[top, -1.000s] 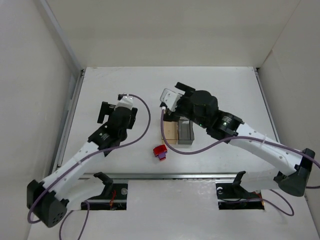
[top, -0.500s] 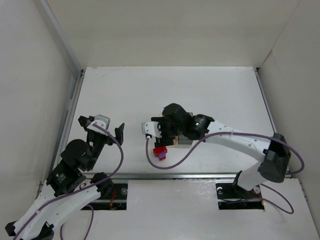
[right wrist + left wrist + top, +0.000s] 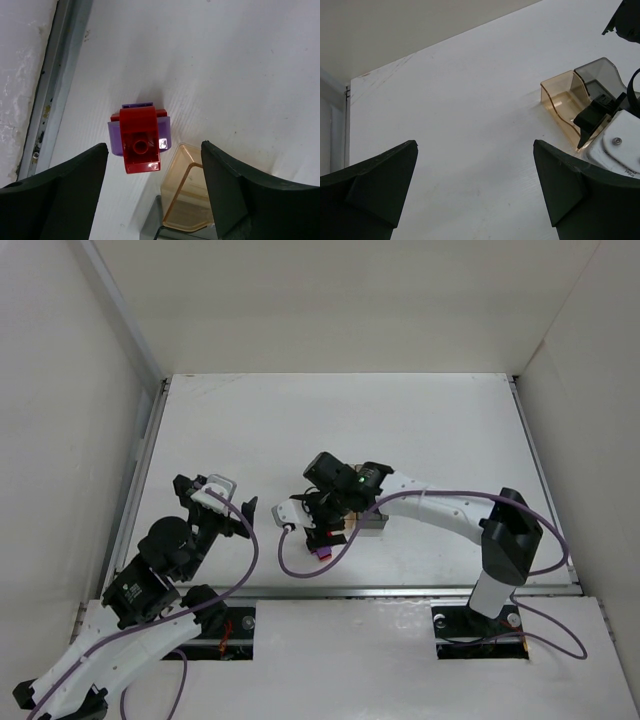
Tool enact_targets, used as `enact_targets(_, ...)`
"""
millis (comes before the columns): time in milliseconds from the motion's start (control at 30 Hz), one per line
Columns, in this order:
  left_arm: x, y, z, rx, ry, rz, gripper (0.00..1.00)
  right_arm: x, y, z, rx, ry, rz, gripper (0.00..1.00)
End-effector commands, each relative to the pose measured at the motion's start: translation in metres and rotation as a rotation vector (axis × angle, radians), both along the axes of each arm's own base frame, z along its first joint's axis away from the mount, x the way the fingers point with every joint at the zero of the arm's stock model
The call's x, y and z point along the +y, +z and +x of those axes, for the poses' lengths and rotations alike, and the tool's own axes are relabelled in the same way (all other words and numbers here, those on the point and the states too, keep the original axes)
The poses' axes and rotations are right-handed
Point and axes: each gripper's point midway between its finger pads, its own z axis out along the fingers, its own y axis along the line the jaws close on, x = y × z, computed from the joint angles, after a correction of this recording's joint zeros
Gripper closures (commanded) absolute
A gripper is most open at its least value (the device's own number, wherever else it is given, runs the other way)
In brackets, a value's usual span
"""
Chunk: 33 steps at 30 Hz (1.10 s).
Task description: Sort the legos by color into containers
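Observation:
A red lego (image 3: pixel 141 140) sits stacked on a purple lego (image 3: pixel 116 137) on the white table, just beside the tan tray (image 3: pixel 187 200). The dark grey tray (image 3: pixel 150 231) touches the tan one. My right gripper (image 3: pixel 154 147) is open and empty, its fingers either side of the stack and above it. In the top view it (image 3: pixel 320 532) covers most of the stack; a purple part and bits of red show. My left gripper (image 3: pixel 215 503) is open and empty, off to the left over bare table. Its view shows the tan tray (image 3: pixel 565 102) and grey tray (image 3: pixel 600 75), both looking empty.
A metal rail (image 3: pixel 55 85) runs along the table's near edge, close to the stack. The right arm's purple cable (image 3: pixel 290 565) loops over the table by the legos. White walls enclose the table on three sides.
My right gripper has moved from above the trays toward the near edge and down over the lego stack. My left arm has drawn back toward the near left.

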Motion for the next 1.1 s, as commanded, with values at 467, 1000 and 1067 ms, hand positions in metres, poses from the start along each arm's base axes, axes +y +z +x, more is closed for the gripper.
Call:
enact_targets(467,0.002,0.007,0.004,-0.034,0.025,-0.013,0.00,0.014,-0.011,0.005,-0.037,-0.086,0.043,0.49)
enact_targets(1000,0.003,-0.001,0.006,-0.028,0.032,0.018,0.00,0.012,-0.030,-0.003,0.043,-0.078,-0.035,0.42)
enact_targets(1067,0.003,-0.001,0.006,-0.028,0.032,0.018,0.00,0.014,-0.029,-0.002,0.043,-0.085,-0.027,0.66)
